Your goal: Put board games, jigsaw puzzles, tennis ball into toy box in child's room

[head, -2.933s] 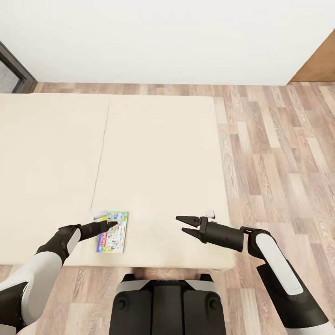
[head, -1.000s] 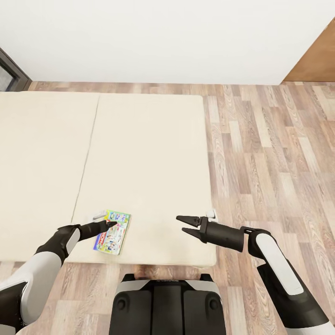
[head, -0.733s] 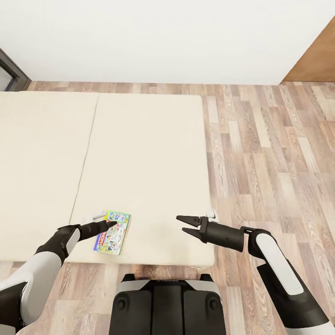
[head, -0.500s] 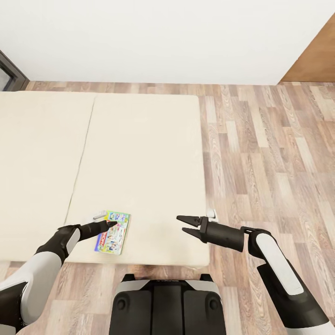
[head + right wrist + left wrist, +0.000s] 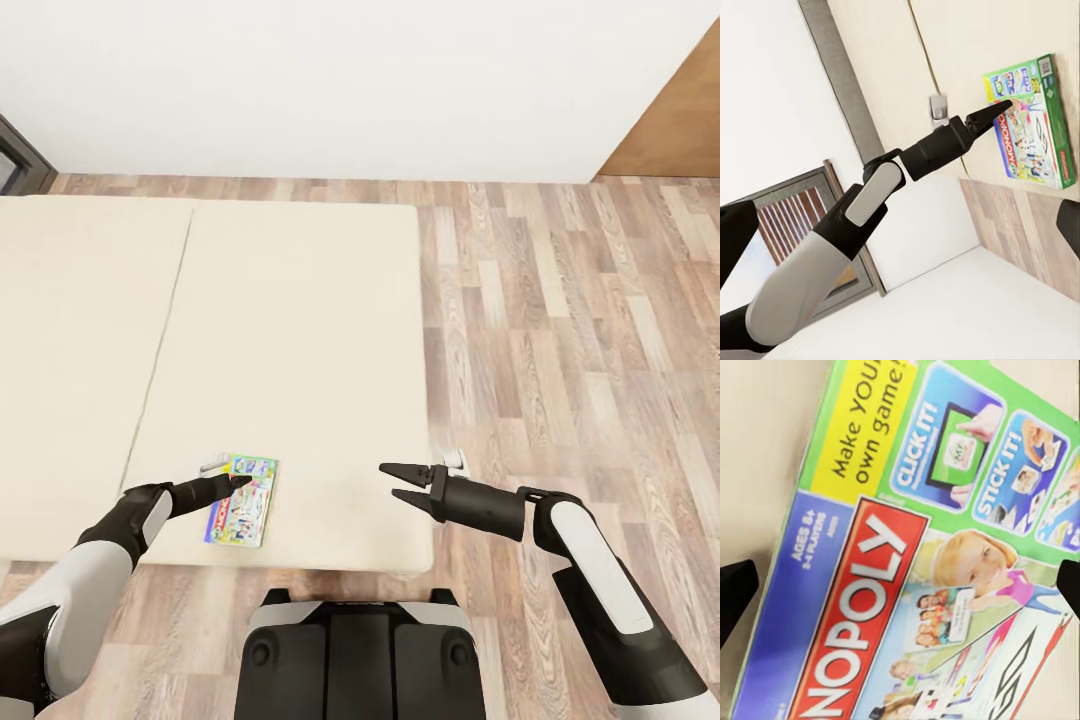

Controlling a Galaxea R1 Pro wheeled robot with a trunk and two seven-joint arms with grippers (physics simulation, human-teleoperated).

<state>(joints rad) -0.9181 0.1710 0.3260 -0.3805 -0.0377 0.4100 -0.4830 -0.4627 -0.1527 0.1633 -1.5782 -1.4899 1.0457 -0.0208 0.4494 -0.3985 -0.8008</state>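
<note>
I judge the job to be at an early stage: I am at the bed (image 5: 300,330), not at the worktop with the toy box, and the one toy I can see, a board game (image 5: 243,498), is held by my left pincer above the mattress near its front edge, to the left of my trunk. My left pincer (image 5: 236,483) is at the far part of that box, with its two dark fingertips (image 5: 736,589) set wide apart on either side of the lid in the left wrist view; the game is gripped. My right pincer (image 5: 391,480) is held out over the right part of the mattress near the bed's corner, jaws apart and empty, well apart from the game. So as I read it this game is already lifted, and the second game said to be on the bed, the other toys and the toy box are still to be dealt with. The lid reads "MONOPOLY" in white on a red band, "Make YOUR own game!" on yellow, "CLICK IT!" and "STICK IT!" on blue panels, and "AGES 8+", with a players line below too small to make out.
</note>
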